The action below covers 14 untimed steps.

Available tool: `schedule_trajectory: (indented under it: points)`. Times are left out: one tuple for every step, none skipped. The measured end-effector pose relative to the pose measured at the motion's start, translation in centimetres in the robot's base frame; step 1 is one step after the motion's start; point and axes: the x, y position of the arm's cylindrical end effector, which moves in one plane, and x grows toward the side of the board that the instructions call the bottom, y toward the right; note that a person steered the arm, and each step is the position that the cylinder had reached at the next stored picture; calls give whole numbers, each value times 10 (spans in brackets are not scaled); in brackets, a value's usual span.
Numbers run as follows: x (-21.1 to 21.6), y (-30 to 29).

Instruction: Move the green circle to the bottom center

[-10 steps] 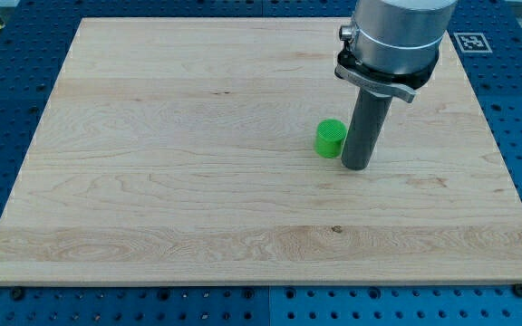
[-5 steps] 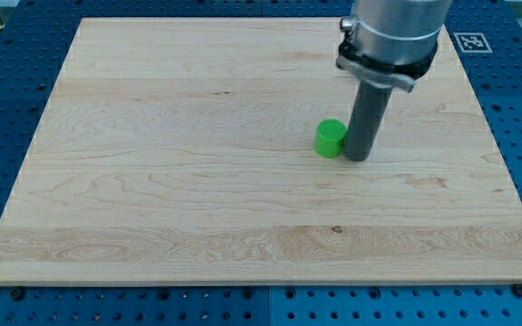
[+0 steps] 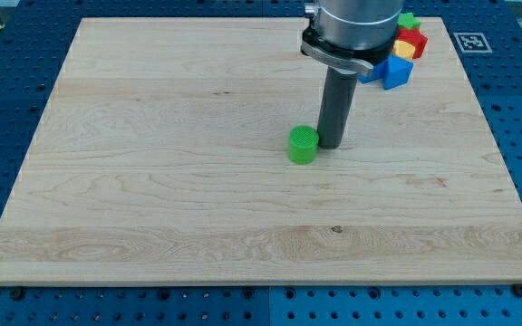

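The green circle (image 3: 303, 145) is a small green cylinder standing on the wooden board (image 3: 152, 181), a little right of the board's middle. My tip (image 3: 328, 145) rests on the board right beside the circle, on its right and slightly toward the view's top, touching or nearly touching it. The dark rod rises from there to the arm's grey body at the view's top.
A cluster of blocks sits at the board's top right corner: a blue block (image 3: 394, 72), a red one (image 3: 410, 45), a yellow one (image 3: 417, 33) and a green one (image 3: 408, 19), partly hidden by the arm. A marker tag (image 3: 469, 42) lies beyond the board's right edge.
My tip moved toward the view's left and slightly up, and the green circle slid left with it by a small distance. The arm's body shifted left, uncovering the corner blocks.
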Motion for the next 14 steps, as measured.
schedule_trajectory:
  points:
    - [-27,-5]
    - [-11,-12]
    - [24,-18]
    - [27,-41]
    - [23,-51]
    - [1,-65]
    - [22,-65]
    - [37,-65]
    - [46,-65]
    - [58,-65]
    - [65,-65]
    - [68,-65]
    - [71,-70]
    - [52,-116]
